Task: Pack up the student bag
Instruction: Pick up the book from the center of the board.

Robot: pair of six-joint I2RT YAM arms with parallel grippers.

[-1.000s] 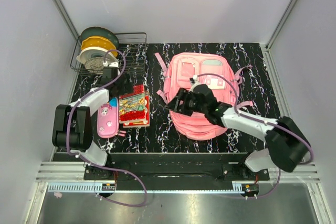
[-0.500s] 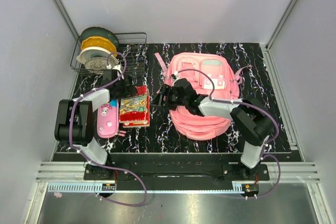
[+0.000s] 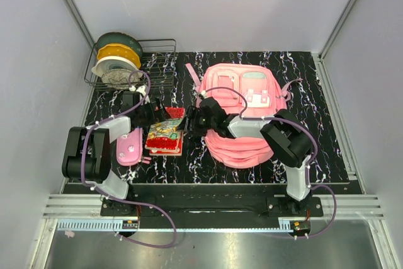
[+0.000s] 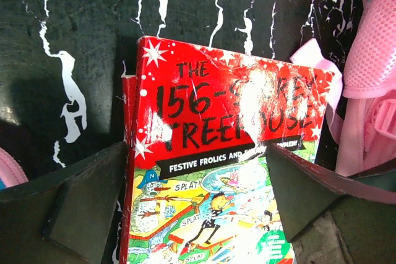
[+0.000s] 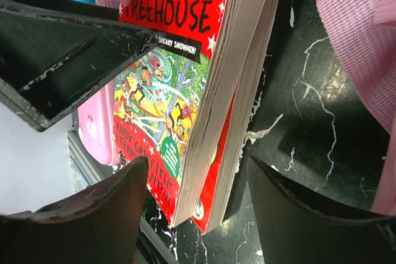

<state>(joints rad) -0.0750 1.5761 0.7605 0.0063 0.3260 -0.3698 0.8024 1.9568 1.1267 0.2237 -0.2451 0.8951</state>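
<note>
The student bag [image 3: 242, 121], a large pink backpack, lies flat right of centre, its fabric also showing in the left wrist view [image 4: 377, 60] and the right wrist view [image 5: 365, 47]. Two red "Treehouse" books [image 3: 165, 137] lie stacked left of it. My left gripper [image 3: 157, 113] is open wide, its fingers straddling the top book's title end [image 4: 204, 109]. My right gripper [image 3: 190, 121] is open at the books' right side. The books' page edges [image 5: 229, 91] stand between its fingers [image 5: 105, 208] with a gap on both sides. The two books fan apart at one end.
A pink-and-blue pencil case [image 3: 129, 146] lies just left of the books, also seen in the right wrist view [image 5: 96, 122]. A wire dish rack with plates and bowls stands at the back left. A pink bag strap [image 4: 315, 60] lies by the book's corner.
My right gripper has swung left from above the bag to the books' right edge. The left gripper has come in over the books' far end. The books have shifted and turned slightly.
</note>
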